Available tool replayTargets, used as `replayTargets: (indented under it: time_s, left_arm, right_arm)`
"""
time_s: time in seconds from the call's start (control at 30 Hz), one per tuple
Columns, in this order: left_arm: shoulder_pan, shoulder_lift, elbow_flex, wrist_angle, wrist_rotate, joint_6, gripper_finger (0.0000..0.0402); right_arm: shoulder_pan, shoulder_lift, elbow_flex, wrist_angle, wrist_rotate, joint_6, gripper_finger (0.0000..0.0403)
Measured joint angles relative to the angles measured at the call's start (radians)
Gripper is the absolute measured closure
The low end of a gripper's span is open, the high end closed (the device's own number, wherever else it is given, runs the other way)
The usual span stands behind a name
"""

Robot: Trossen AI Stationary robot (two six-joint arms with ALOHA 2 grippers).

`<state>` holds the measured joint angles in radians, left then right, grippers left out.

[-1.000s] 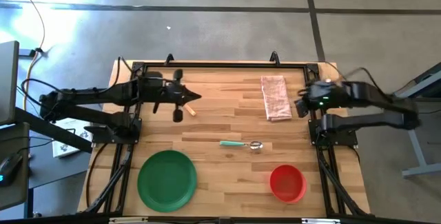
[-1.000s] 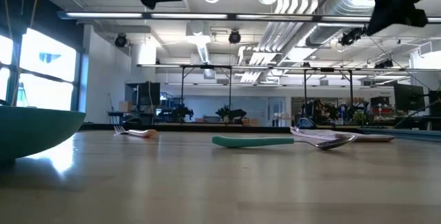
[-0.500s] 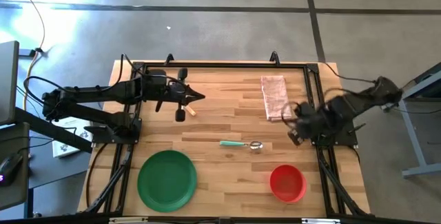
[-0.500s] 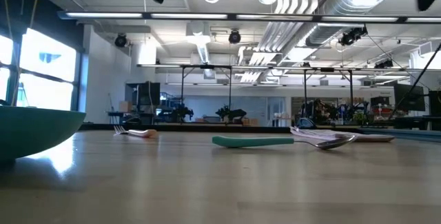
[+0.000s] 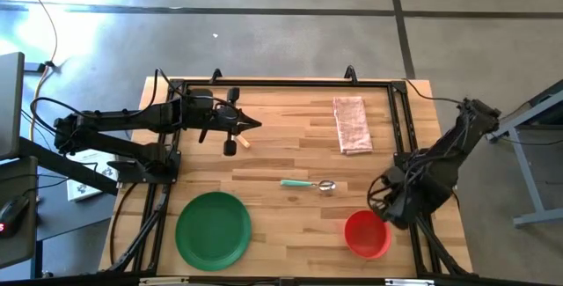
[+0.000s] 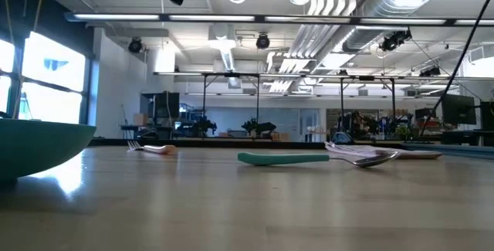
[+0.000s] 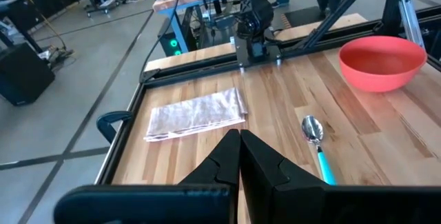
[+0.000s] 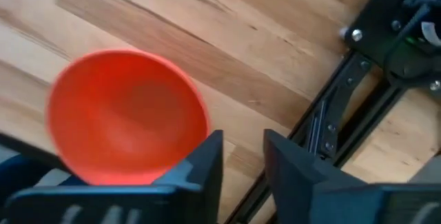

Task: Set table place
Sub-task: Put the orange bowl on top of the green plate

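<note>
Right gripper [image 5: 380, 200], jaws slightly apart, above round red plastic bowl [image 5: 367, 234] near wooden butcher-block table's [image 5: 273, 154] near-right corner. Left gripper [image 5: 252, 124] closed, empty, far-left. Likely reaching; next: descend over bowl rim.

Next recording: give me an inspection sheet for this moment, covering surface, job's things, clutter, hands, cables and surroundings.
Surface: wooden table inside a black rail frame.
Job's things: green plate, red bowl, teal-handled spoon, folded cloth, fork, all lying apart.
Clutter: nothing seen.
Hands: left hand shut, empty, above the fork; right hand slightly open, empty, above the bowl's edge.
Cables: yellow cable on the floor left of the table.
Surroundings: grey floor; workshop benches behind.
</note>
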<state>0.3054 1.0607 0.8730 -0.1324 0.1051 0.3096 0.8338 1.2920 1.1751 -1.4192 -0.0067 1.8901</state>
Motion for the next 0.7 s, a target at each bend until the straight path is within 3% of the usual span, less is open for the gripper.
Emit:
replayTargets:
  time_s: [0.33, 0.7]
  left_arm:
    - [0.000, 0.000, 0.000, 0.000, 0.000, 0.000, 0.0401]
    - [0.000, 0.000, 0.000, 0.000, 0.000, -0.018, 0.0401]
  right_arm:
    - [0.033, 0.192, 0.000, 0.161, 0.010, -0.002, 0.0212]
    - [0.033, 0.258, 0.000, 0.209, 0.035, -0.005, 0.0201]
